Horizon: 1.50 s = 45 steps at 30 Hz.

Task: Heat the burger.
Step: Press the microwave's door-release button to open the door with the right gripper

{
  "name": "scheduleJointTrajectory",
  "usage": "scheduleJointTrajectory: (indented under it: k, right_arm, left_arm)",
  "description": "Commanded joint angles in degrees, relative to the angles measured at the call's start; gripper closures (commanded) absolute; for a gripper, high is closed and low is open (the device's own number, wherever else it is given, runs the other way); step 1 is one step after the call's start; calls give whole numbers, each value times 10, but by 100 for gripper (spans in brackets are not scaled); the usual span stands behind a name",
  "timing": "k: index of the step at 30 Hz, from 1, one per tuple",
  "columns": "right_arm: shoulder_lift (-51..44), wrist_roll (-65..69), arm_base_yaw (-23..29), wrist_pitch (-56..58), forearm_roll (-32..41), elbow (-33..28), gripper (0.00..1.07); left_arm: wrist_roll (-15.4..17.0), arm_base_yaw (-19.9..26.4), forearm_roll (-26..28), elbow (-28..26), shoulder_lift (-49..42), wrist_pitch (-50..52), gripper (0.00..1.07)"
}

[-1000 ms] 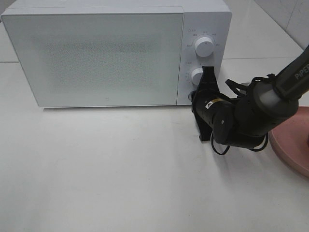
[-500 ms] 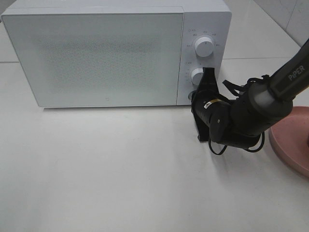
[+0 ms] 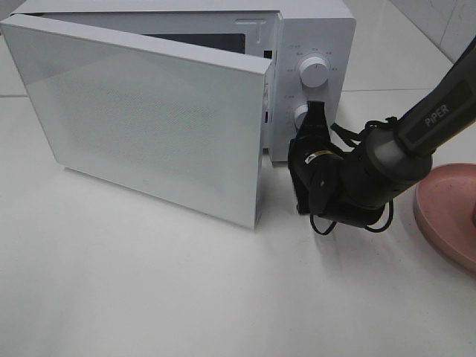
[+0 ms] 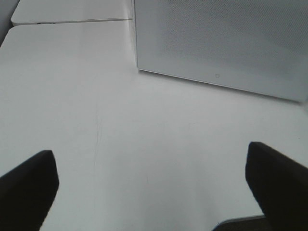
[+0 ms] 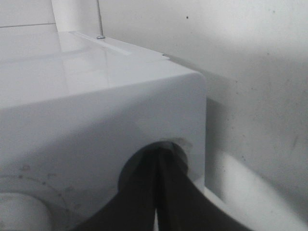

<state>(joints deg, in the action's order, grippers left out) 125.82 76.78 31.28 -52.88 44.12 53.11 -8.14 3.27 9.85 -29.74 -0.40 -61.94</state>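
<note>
The left gripper (image 4: 154,192) hangs over the bare table (image 3: 149,297) with its fingers wide apart and nothing between them, facing the door (image 3: 149,126) of the microwave (image 3: 312,30). That door is what has changed: half a second ago it sat flush and shut, and now it stands ajar, hinged at 9 o'clock in the high view, with its free edge swung out toward 5 o'clock and a dark strip of the oven's inside showing along the top. On the control panel, the upper knob (image 3: 314,71) sits at 12 o'clock from the lower knob (image 3: 303,117). The right gripper (image 3: 316,115), fingers pressed together and holding nothing, has its tips in a round recess (image 5: 144,159) low on the panel, probably the door-release button, though the view is too close to be sure. So the oven is not yet open wide enough for loading. The burger shows in no view; only the rim of a pink plate (image 3: 446,216) shows at the 3 o'clock edge. The right arm reads "PiPER" (image 3: 437,115); the knob markings, the gripper's yellow label and a tiny mark on the door are too small to read.
</note>
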Motion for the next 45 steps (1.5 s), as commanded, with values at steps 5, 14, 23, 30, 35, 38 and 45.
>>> scheduleJointTrajectory:
  k: [5,14,23,30,35,38,45]
  right_arm:
    - [8,2,-19,-112,-40,48,107]
    - [-1,-12,-9,-82,-21,30,107]
    - [-33,-45,2,-26,-5,-5,107]
    - [-61,-113,2,32,18,-22,107]
    - [-74,-127,2,75,21,-34,107]
    - [-83,-142,2,85,22,-44,107]
    - [-118,-191,2,120,19,-68,107]
  left_arm:
    - [5,1,3,0,-9,3,9]
    - [5,1,3,0,-9,3,9]
    - [5,1,3,0,-9,3,9]
    - [5,1,3,0,-9,3,9]
    - [5,1,3,0,-9,3,9]
    - [5,1,3,0,-9,3,9]
    - [5,1,3,0,-9,3,9]
